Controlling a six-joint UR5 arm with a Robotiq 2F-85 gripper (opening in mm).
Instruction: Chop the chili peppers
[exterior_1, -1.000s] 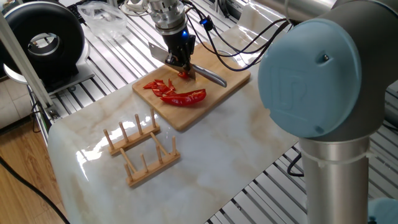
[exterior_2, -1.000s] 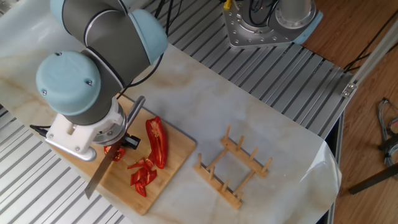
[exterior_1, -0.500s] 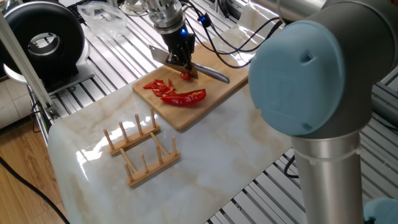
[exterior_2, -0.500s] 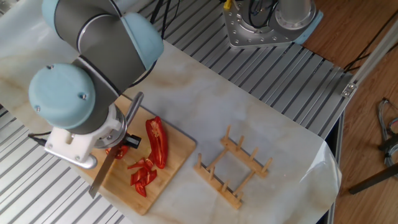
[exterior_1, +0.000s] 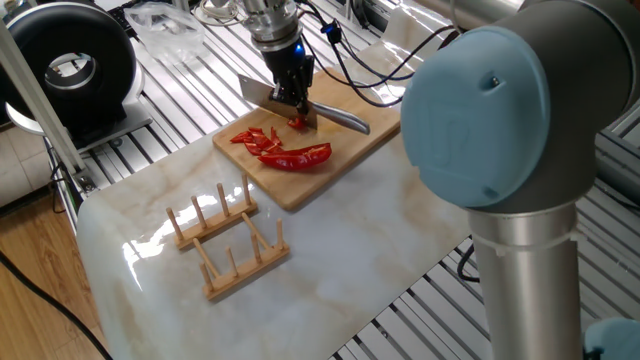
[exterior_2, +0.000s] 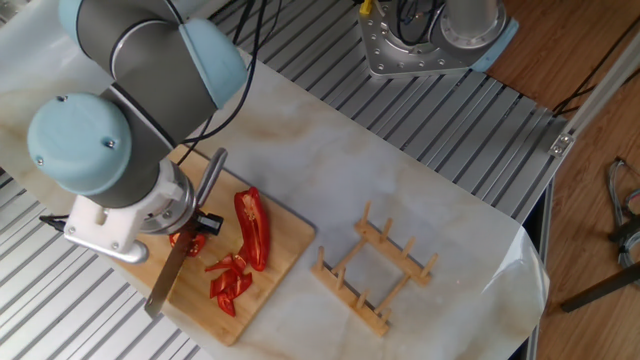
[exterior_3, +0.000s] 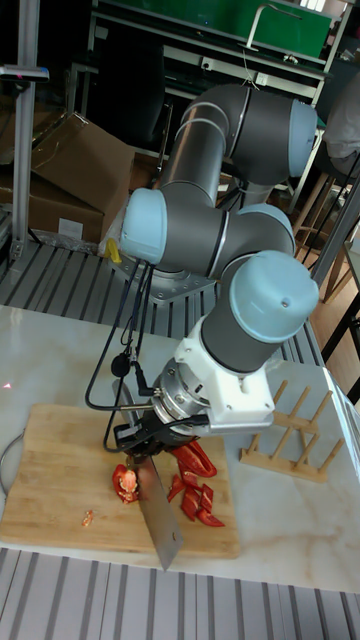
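Note:
The chili peppers lie on a wooden cutting board (exterior_1: 345, 150): a long red half (exterior_1: 300, 157), a cluster of cut strips (exterior_1: 258, 140) and one small piece (exterior_1: 297, 121) beside the blade. My gripper (exterior_1: 293, 95) is shut on a knife (exterior_1: 262, 92) and holds its blade down at the board next to that small piece. The other fixed view shows the long half (exterior_2: 252, 228), the strips (exterior_2: 230, 282) and the knife (exterior_2: 175, 275) under my wrist. In the tall view the blade (exterior_3: 160, 515) stands between the small piece (exterior_3: 126, 483) and the strips (exterior_3: 195, 490).
A wooden dish rack (exterior_1: 228, 240) with upright pegs stands on the marble tabletop near the board (exterior_2: 375, 275). A black round device (exterior_1: 68, 68) sits at the far left edge. Cables trail from my wrist over the slatted metal frame.
My arm's upper joints have swung slightly, and the knife has shifted a little along the board. It stays beside the small pepper piece. The peppers have not moved.

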